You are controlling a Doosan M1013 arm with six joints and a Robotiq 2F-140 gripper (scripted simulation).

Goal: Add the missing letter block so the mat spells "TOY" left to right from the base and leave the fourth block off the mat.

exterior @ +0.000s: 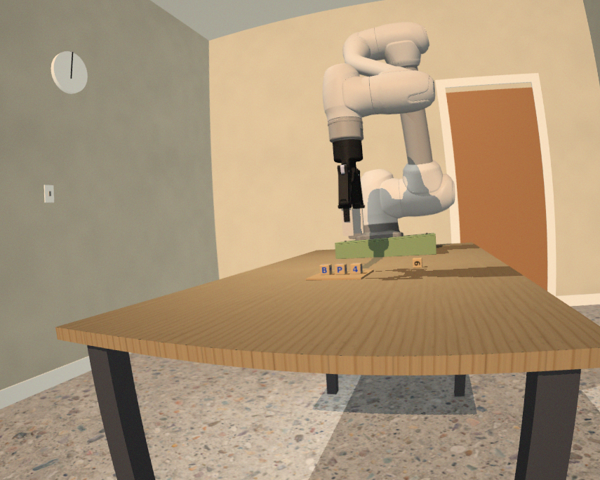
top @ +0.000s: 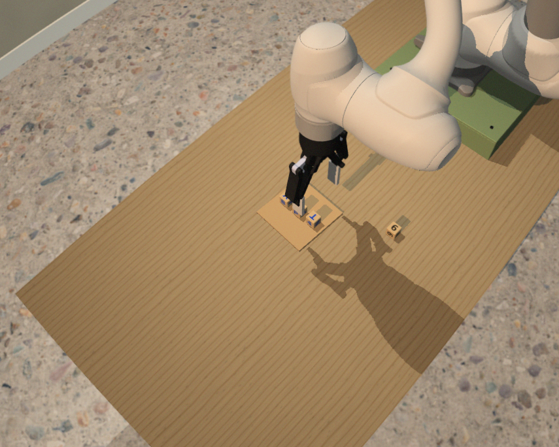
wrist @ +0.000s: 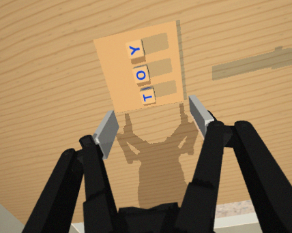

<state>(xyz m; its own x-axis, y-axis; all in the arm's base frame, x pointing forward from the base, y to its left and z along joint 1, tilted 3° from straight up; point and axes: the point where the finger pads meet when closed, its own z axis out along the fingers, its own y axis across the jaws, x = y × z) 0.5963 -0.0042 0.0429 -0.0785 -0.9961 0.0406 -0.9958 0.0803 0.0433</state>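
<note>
While end effector point(top: 316, 195) point(exterior: 349, 229) point(wrist: 151, 112) hovers spread | 6-block point(top: 393, 229) point(exterior: 417, 262) off mat point(top: 296, 236) point(exterior: 334, 277) point(wrist: 110, 78) (well clear)

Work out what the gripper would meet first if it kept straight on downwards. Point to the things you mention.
Probably the T block point(top: 313, 219) point(exterior: 355, 269) point(wrist: 147, 97), entering between the open fingers of the gripper point(top: 316, 193) point(exterior: 352, 229) point(wrist: 151, 112), though depth makes the exact line uncertain.

We see blue letters T, O and Y atop pale wooden cube blocks point(wrist: 147, 96) point(wrist: 140, 74) point(wrist: 135, 50), their sides showing 4, P and B; a separate pale wooden cube point(top: 393, 229) point(exterior: 417, 262) bears black characters, its top reading 6.
</note>
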